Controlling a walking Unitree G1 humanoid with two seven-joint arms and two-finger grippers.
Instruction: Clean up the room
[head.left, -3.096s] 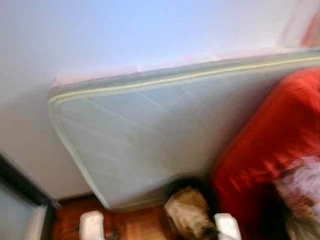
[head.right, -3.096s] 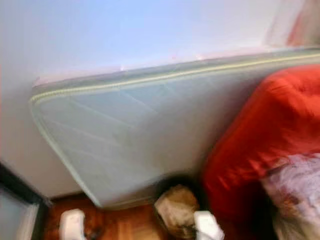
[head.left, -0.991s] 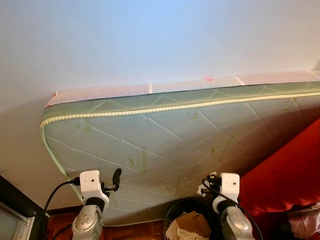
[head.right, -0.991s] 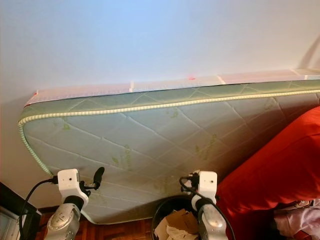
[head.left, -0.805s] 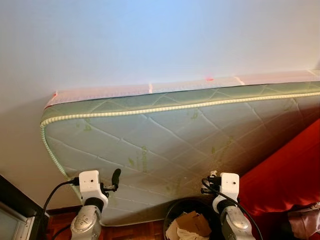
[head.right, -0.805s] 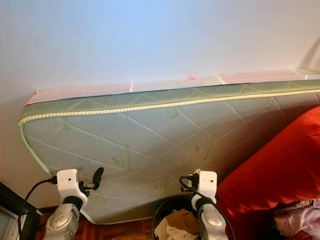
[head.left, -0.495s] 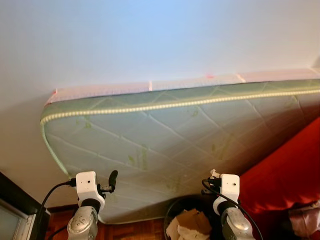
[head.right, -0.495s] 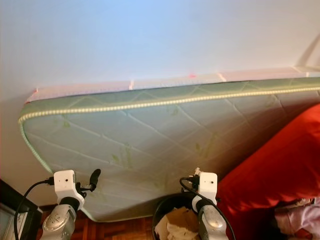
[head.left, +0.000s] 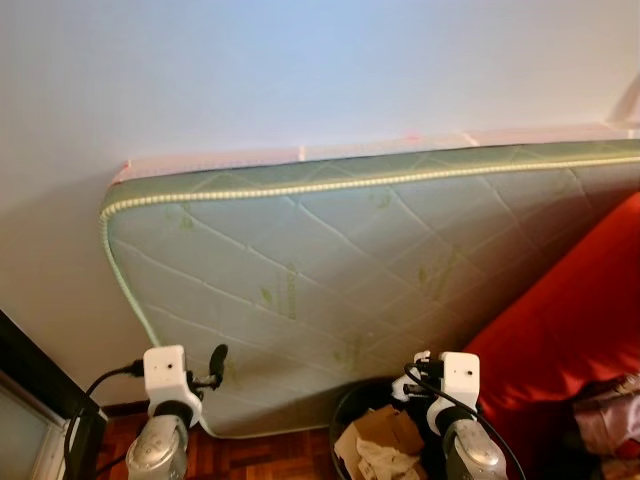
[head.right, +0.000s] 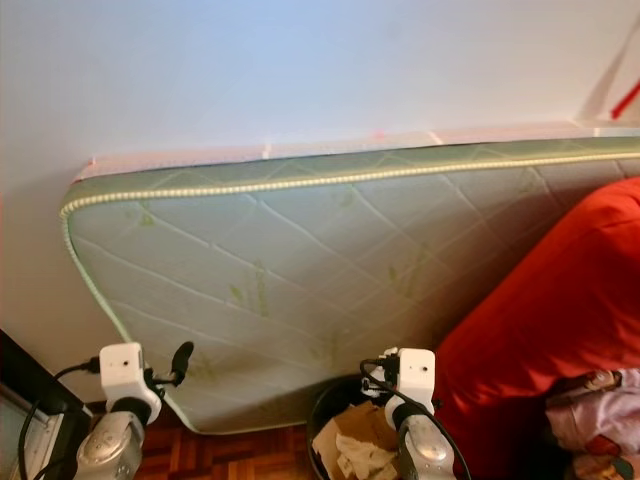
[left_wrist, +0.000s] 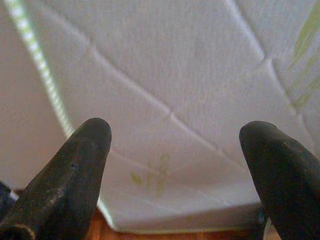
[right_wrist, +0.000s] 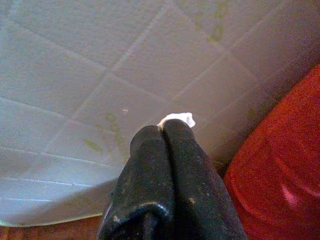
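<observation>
A black waste bin (head.left: 343, 418) with cardboard and crumpled paper in it stands on the wood floor against a green quilted mattress (head.left: 330, 280). My right gripper (right_wrist: 163, 130) is shut, and a small white paper scrap (right_wrist: 176, 119) sticks out at its tips. In the left eye view that right gripper (head.left: 418, 366) is raised just over the bin's far side, close to the mattress. My left gripper (left_wrist: 175, 145) is open with nothing between its fingers; the left gripper (head.left: 216, 360) is held up near the mattress's lower left corner.
The mattress leans on its long edge against a white wall. A red sofa cushion (head.left: 570, 320) is to the right of the bin, with a pale cloth (head.left: 608, 410) on it. A dark frame (head.left: 40, 385) stands at the far left. Wood floor (head.left: 255, 455) lies between.
The whole picture has shifted, so the camera moved. Both grippers have risen and turned; the right gripper stays shut on the white scrap.
</observation>
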